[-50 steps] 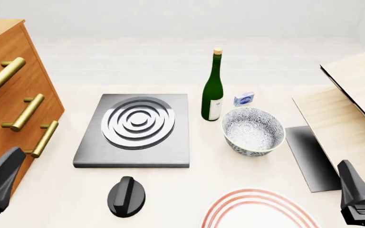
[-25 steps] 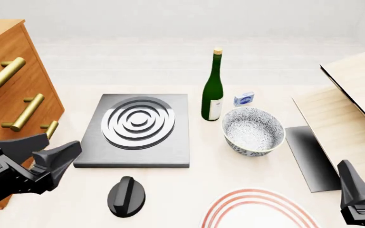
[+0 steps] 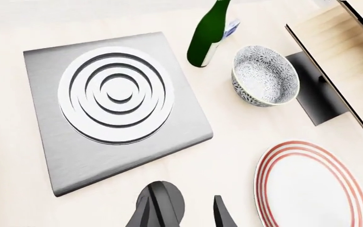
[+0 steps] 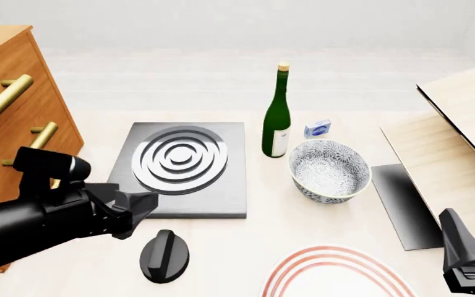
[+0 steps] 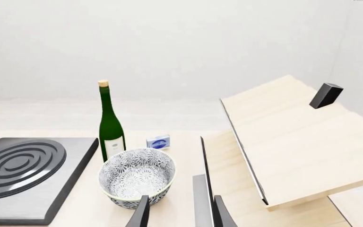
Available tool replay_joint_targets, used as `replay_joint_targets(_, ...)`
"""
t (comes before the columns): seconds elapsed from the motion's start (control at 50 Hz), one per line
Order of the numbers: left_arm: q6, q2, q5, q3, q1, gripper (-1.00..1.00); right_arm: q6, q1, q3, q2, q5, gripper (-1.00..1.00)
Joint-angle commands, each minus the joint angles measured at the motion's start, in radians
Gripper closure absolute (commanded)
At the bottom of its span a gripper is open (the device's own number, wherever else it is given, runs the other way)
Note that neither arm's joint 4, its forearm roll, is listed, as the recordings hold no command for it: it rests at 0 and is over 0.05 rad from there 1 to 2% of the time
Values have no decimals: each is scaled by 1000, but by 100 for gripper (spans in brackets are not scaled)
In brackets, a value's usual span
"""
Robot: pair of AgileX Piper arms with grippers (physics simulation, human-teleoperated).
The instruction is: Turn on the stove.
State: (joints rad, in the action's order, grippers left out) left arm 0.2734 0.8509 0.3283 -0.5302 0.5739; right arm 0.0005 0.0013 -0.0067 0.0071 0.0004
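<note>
The stove is a dark-grey square slab [image 4: 229, 185] with a round burner of silver rings [image 4: 180, 159]; it also shows in the left wrist view [image 3: 49, 161] and the right wrist view [image 5: 36, 198]. Its separate black oval knob [image 4: 165, 255] lies on the table in front of the slab. My left gripper [image 4: 138, 212] is open and hovers at the slab's front left corner, just behind and left of the knob. In the left wrist view the knob [image 3: 162, 201] sits beside one finger of the open left gripper [image 3: 185, 217]. My right gripper [image 4: 464, 260] is open and empty at the near right [image 5: 180, 215].
A wooden drawer cabinet [image 4: 15, 124] stands at the left. A green bottle [image 4: 277, 117], a small blue box [image 4: 318, 129] and a patterned bowl [image 4: 330, 170] stand right of the stove. A red-ringed white plate [image 4: 336, 275], a thin dark sheet [image 4: 402, 201] and wooden boards [image 4: 460, 124] are on the right.
My left arm has swung in from the lower left to the right and forward, up to the slab's front left corner near the knob. The right arm has not moved.
</note>
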Motion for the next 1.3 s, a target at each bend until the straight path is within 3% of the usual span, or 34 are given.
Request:
replay_joint_targets(0.02,17,132,-19,8,59,-100,-3,0,-2,-3,2,-100)
replay_joint_targets(0.32,35,269,-141,68,52,-100,-5,1,-2,-4,2,-100)
replay_joint_targets(0.44,52,314,-182,71,104,-100,-1,1,-2,-2,2,-100)
replay_joint_targets(0.74,-1,425,-288,94,22,-100,3,0,-5,-3,9,-100)
replay_joint_targets(1.1,12,596,-422,89,39,-100,-2,1,-4,-3,5,-100)
replay_joint_targets(1.3,7,700,-507,88,-8,-100,-3,1,-4,-3,4,-100)
